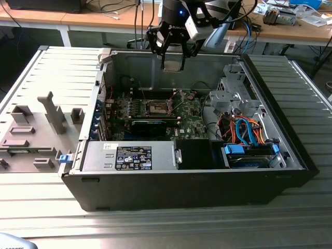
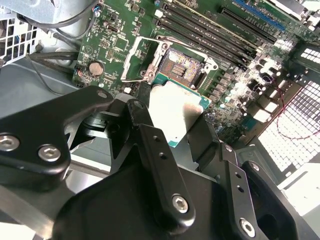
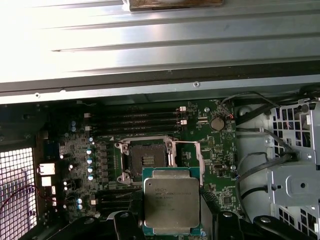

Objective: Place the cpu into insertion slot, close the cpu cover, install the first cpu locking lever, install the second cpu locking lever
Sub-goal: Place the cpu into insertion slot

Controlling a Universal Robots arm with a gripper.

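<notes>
My gripper (image 1: 173, 65) hangs above the open computer case, shut on the cpu (image 3: 171, 205), a small square chip with a silvery-grey top. In both wrist views the black fingers (image 2: 145, 130) clamp two opposite edges of the cpu (image 2: 177, 112). The insertion slot (image 3: 145, 160) lies open on the green board below, dark-centred with a metal rim, and the cpu sits over its near side, well above it. The cpu cover (image 3: 201, 160) is swung open beside the slot (image 2: 182, 67); its window frame (image 2: 131, 57) stands clear of the socket. From the exterior view the slot (image 1: 158, 107) lies below the gripper.
Case walls (image 1: 155, 65) ring the board. A black graphics card (image 1: 148, 126) and a power supply (image 1: 129, 155) lie nearer the front. A drive cage with orange and blue cables (image 1: 244, 135) fills the exterior view's right. Memory slots (image 3: 135, 120) flank the socket. A grey fixture (image 1: 36, 129) rests outside.
</notes>
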